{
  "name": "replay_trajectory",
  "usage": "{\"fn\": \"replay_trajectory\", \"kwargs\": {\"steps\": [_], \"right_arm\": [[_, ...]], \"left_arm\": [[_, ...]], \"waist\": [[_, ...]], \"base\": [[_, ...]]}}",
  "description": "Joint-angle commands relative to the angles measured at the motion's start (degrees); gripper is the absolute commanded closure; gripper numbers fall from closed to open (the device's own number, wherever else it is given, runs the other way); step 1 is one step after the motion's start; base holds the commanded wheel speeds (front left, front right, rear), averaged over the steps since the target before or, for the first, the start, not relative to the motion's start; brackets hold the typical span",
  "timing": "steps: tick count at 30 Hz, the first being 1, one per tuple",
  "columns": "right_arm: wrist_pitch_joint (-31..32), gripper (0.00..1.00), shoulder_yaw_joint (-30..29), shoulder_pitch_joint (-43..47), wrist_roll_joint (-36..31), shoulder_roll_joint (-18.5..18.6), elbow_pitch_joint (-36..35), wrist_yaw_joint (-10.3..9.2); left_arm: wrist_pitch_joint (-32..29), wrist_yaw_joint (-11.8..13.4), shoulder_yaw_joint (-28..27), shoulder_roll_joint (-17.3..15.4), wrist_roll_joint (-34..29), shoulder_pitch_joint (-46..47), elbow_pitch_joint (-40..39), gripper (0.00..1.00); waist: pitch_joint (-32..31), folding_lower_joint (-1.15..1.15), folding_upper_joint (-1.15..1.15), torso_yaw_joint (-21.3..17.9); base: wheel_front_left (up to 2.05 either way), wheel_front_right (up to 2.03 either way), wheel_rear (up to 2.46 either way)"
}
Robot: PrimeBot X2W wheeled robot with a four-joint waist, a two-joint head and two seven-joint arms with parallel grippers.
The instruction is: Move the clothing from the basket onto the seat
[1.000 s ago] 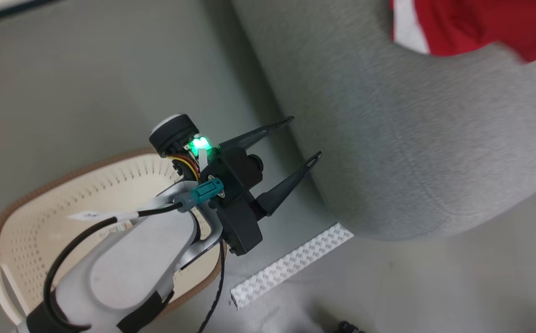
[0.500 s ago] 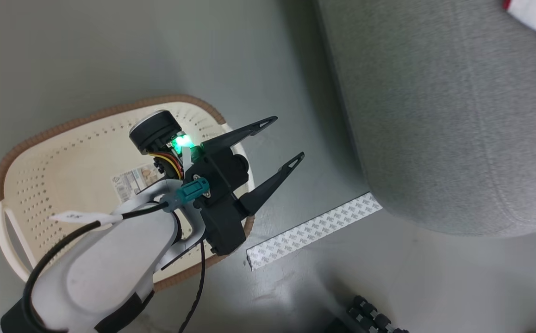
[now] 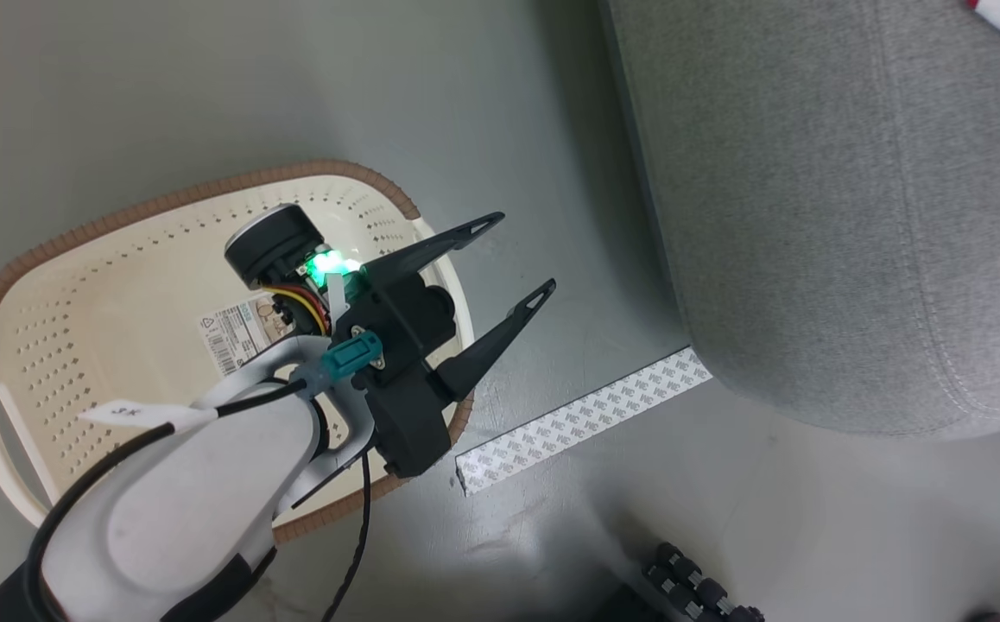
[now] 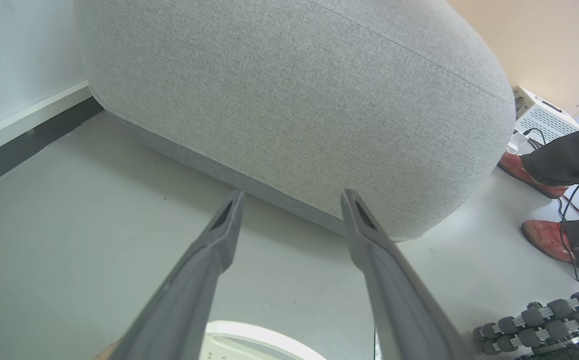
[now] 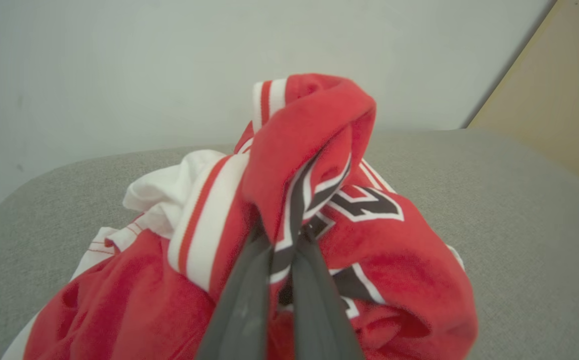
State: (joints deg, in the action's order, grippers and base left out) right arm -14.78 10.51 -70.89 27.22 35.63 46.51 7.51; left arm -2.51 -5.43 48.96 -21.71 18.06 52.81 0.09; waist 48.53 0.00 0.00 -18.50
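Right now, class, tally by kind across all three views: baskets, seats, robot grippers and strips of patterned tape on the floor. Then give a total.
basket: 1
seat: 1
grippers: 2, the left gripper open and the right gripper shut on the clothing
tape strip: 1
total: 5

you have soft, even, fairly bright light in every view. the seat (image 3: 811, 216) throws a faint shadow on the floor (image 3: 120, 86) to its left. a small green lamp (image 3: 327, 262) glows at near left. your right wrist view renders the clothing (image 5: 409, 280) slightly soft, and the left wrist lens bows the seat's outline.
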Motion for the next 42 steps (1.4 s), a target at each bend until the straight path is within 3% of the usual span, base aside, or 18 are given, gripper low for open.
{"fn": "replay_trajectory", "kwargs": {"steps": [1,3,4,5,11,17,24,30,36,42], "right_arm": [[0.4,1.0,1.7,-0.6,1.1,-0.8,2.1,-0.04],[0.4,0.95,2.6,-1.2,2.5,-1.4,3.3,-0.04],[0.3,0.52,3.2,-1.3,2.7,-1.3,3.7,-0.04],[0.1,0.0,3.5,-1.2,2.6,-1.1,3.9,-0.04],[-0.4,0.0,3.2,1.4,2.8,-1.3,2.3,-0.04],[-0.4,0.0,3.3,11.0,0.9,-4.2,-8.3,-0.04],[-0.3,0.0,3.4,25.0,-3.8,-11.5,-19.0,-0.04],[-0.3,0.0,5.8,34.5,-8.5,-17.1,-22.0,-0.04],[-0.3,0.0,8.4,39.8,-12.0,-20.8,-25.0,-0.04],[-0.3,0.0,12.4,43.3,-13.6,-22.3,-27.1,-0.04]], "left_arm": [[0.3,0.4,0.0,-0.6,0.3,-1.5,-0.1,0.0],[0.6,0.7,-0.2,-0.8,0.5,-1.6,-0.3,0.0],[0.8,1.1,-0.4,-0.8,0.7,-1.7,-0.3,0.0],[1.1,1.3,-0.6,-0.9,0.8,-2.1,-0.3,0.0],[3.4,2.7,-1.5,-0.5,1.8,-3.7,0.8,0.0],[7.7,6.1,-4.2,-0.4,4.5,-8.3,2.9,0.0],[14.0,10.0,-7.6,0.9,7.9,-14.4,5.9,0.0],[17.1,13.2,-10.7,1.9,9.5,-21.0,9.3,0.0],[17.8,16.1,-17.9,3.3,9.4,-27.6,7.3,0.0],[17.8,15.8,-26.6,5.5,6.3,-34.4,4.3,0.0]], "waist": [[-1.0,0.0,0.0,-0.4],[-1.8,0.0,0.0,-0.6],[-2.2,0.0,0.0,-0.7],[-2.7,0.0,0.0,-0.8],[-6.3,0.0,0.0,-0.7],[-12.6,0.0,0.0,-0.5],[-20.6,0.0,0.0,2.7],[-27.9,0.0,0.0,6.0],[-32.1,0.0,0.0,9.8],[-36.3,0.0,0.0,13.6]], "base": [[0.0,0.0,0.0],[0.0,0.0,0.0],[0.0,0.0,0.0],[0.0,0.0,0.0],[0.0,0.0,0.0],[0.0,0.0,0.0],[0.0,0.0,0.0],[0.0,0.0,0.0],[0.0,0.0,0.0],[0.0,0.0,0.0]]}}
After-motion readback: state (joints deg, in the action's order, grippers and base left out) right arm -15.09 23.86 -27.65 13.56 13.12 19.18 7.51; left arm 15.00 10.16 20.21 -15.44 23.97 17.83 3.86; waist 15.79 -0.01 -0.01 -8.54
